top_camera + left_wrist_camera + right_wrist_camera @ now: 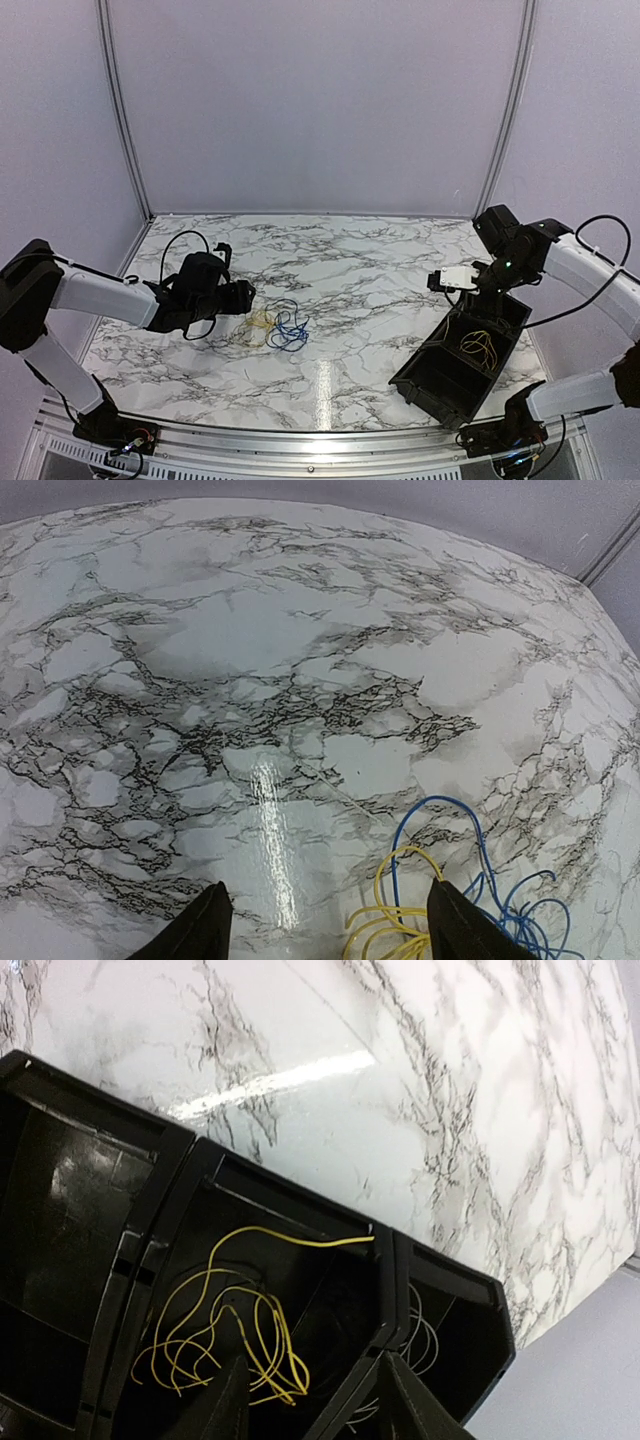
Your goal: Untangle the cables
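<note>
A tangle of cables lies on the marble table, thin yellow loops [262, 320] against blue loops [291, 330]. My left gripper [245, 297] hovers just left of it, open. In the left wrist view the yellow cable [398, 922] reaches between the fingertips and the blue cable [468, 832] arcs past the right finger; the left gripper [330, 932] holds nothing. My right gripper [476, 298] hangs over a black bin [430, 385]. Seen from the right wrist, the right gripper [315, 1407] is open above a loose yellow cable [255, 1335] lying in the bin's middle compartment.
The black bin [190, 1150] has three compartments. The left one [60, 1240] looks bare and the right one holds thin pale wires [425, 1332]. The bin stands at the table's near right. Grey walls close the table's back and sides.
</note>
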